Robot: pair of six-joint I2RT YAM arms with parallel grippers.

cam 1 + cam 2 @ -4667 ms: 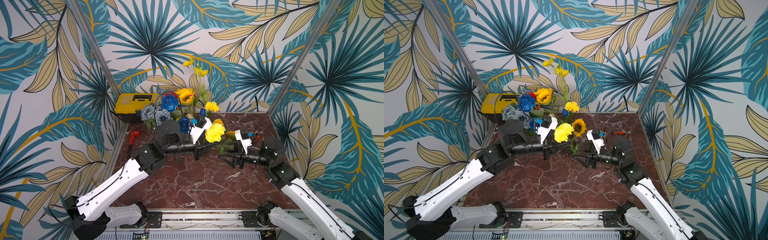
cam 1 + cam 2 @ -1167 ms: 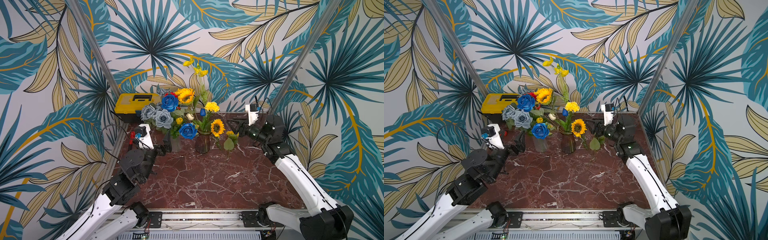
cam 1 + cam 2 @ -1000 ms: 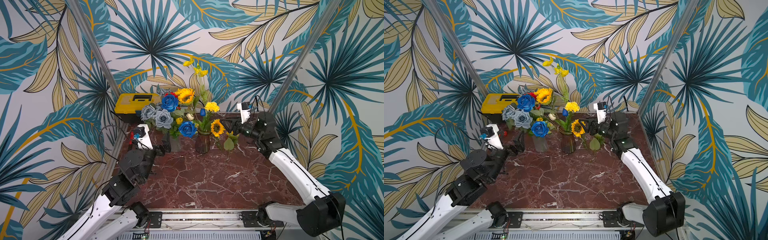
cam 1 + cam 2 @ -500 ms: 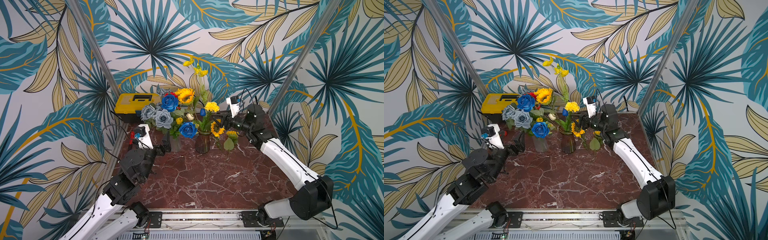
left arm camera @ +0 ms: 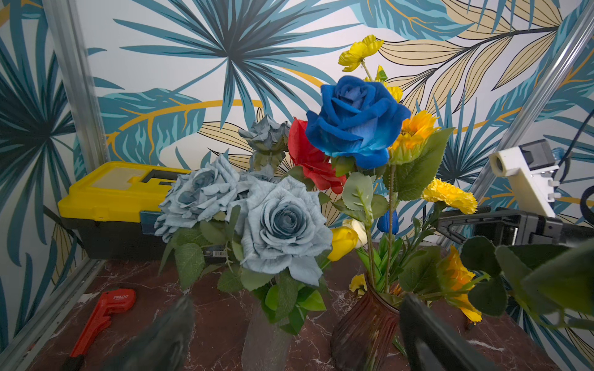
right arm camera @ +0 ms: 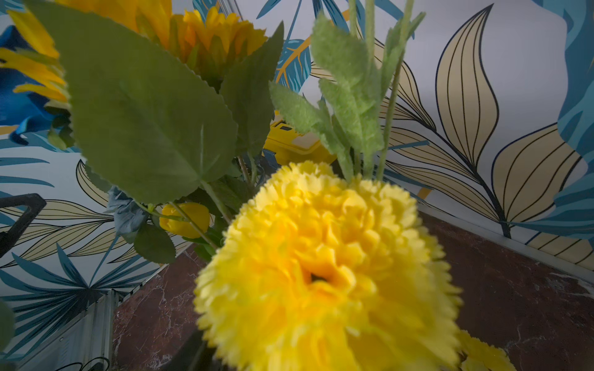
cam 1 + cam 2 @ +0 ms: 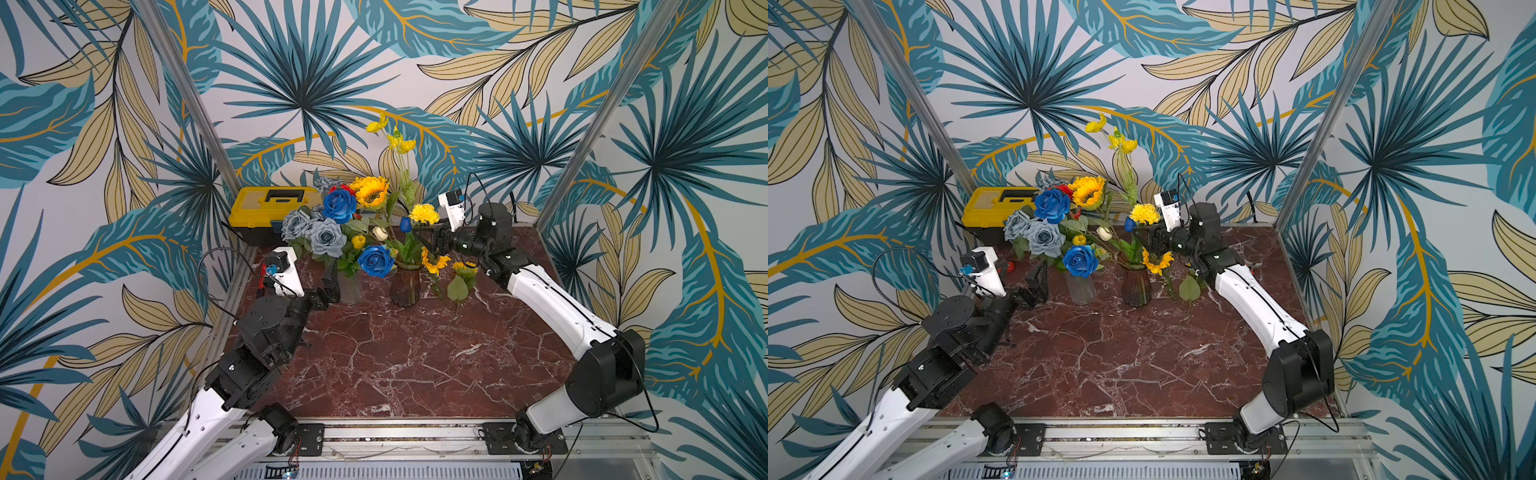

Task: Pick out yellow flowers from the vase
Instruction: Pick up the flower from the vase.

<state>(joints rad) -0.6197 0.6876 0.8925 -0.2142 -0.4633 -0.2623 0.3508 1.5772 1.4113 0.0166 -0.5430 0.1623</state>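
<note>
A brown vase [image 7: 405, 286] holds the yellow flowers: tall poppies [image 7: 401, 143], a sunflower [image 7: 371, 192], a pompom [image 7: 424, 214] and a drooping sunflower [image 7: 435, 262]. My right gripper [image 7: 428, 241] reaches in among the stems just under the pompom, its jaws apart on either side of them. The pompom [image 6: 328, 273] fills the right wrist view and hides the jaws there. One small yellow flower [image 7: 464, 269] lies on the table beside the vase. My left gripper [image 5: 295, 337] stands open high by the clear vase [image 5: 266, 340], holding nothing.
The clear vase [image 7: 351, 286] carries blue, grey and red roses [image 7: 340, 205]. A yellow toolbox [image 7: 270, 208] sits at the back left, and a red wrench [image 5: 99, 318] lies near the left wall. Metal posts stand at both back corners.
My right arm has swung left from the back right corner into the brown vase's bouquet, and the lower sunflower has tipped downward. The left arm has moved left and opened its gripper.
</note>
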